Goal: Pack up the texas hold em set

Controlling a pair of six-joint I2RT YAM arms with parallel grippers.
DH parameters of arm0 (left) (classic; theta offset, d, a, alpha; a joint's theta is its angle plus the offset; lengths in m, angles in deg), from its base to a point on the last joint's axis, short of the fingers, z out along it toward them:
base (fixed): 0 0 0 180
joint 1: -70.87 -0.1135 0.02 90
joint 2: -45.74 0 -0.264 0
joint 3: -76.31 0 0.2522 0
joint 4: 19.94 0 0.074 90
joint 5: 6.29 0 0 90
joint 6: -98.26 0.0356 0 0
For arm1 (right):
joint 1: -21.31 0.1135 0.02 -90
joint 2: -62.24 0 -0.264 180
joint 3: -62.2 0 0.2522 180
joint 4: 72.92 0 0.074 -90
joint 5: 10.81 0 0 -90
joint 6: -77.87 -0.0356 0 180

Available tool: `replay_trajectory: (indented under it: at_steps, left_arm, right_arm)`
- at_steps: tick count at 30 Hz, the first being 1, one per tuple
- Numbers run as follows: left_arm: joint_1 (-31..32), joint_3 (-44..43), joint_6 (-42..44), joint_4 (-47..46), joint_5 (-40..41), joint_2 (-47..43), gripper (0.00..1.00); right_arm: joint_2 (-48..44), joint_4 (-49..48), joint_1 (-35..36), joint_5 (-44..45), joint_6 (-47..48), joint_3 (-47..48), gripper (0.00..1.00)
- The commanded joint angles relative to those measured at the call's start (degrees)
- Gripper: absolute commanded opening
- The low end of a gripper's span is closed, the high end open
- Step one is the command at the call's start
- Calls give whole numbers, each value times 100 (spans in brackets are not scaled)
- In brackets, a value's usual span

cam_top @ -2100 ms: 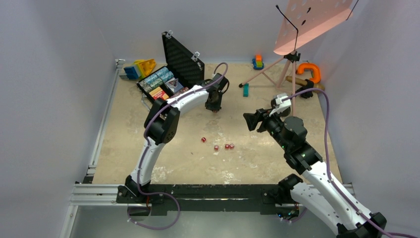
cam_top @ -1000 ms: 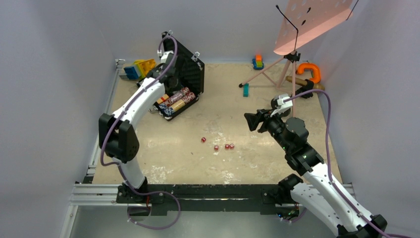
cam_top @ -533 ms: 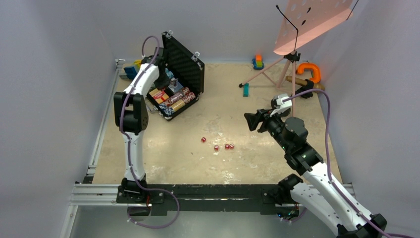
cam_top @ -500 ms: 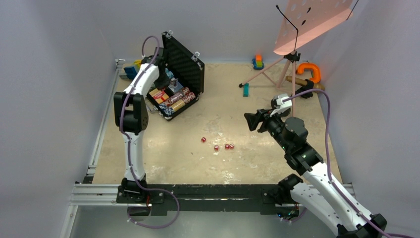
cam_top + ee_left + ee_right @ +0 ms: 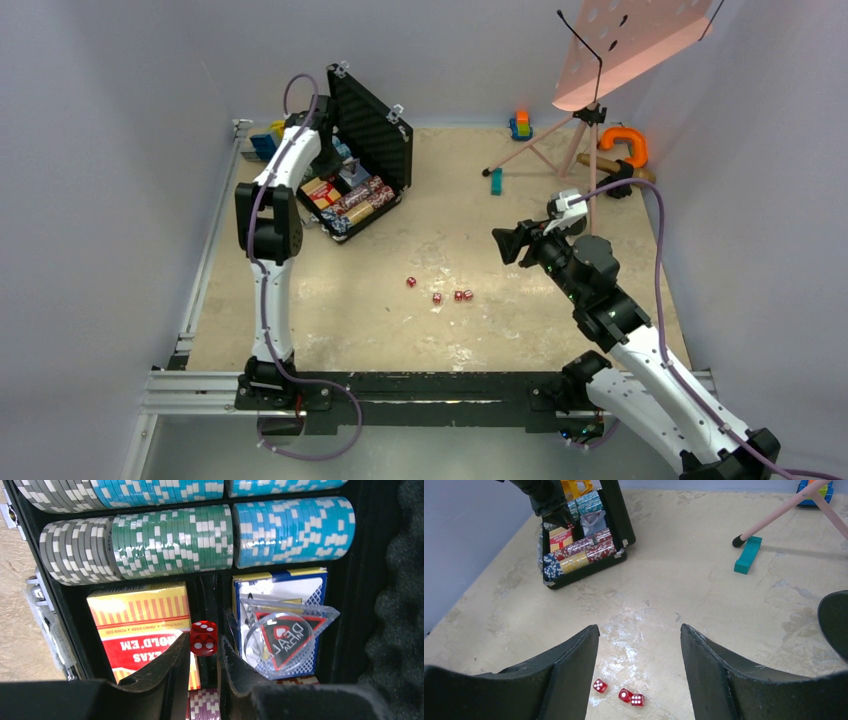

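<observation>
The black briefcase [image 5: 372, 128] stands open at the back left, its lid upright. In its base lie rows of poker chips [image 5: 170, 542], an orange-red card box [image 5: 140, 625] and a blue card box under a clear dealer button [image 5: 282, 635]. My left gripper [image 5: 205, 642] hangs over the base with a red die [image 5: 203, 637] pinched between its fingertips, above the gap between the two card boxes. Several more red dice [image 5: 437, 297] lie mid-table. My right gripper [image 5: 639, 630] hovers open to the right of those dice [image 5: 625, 695], holding nothing.
A pink music stand [image 5: 625, 45] on a tripod occupies the back right, with a teal block [image 5: 496, 181] at one foot and an orange clamp-like thing [image 5: 625, 145] behind. Blue and yellow toy blocks [image 5: 275, 138] sit behind the case, by the left wall.
My left arm has swung from right of the case across to its left side and now holds its gripper over the case's base. The right arm and table dice have not moved.
</observation>
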Motion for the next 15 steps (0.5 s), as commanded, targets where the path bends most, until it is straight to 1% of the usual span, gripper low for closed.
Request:
replay_trajectory:
  at_steps: [1, 5, 15]
  left_arm:
    - [-121, -277, -221, -150, -199, 191, 0]
    - [-168, -346, -187, -169, -252, 319, 0]
    - [-274, -128, -127, -458, -235, 330, 0]
  right_arm:
    - [-34, -198, -16, 125, 84, -55, 65]
    - [-35, -198, -15, 106, 84, -59, 65]
    - [8, -197, -17, 117, 84, -68, 65]
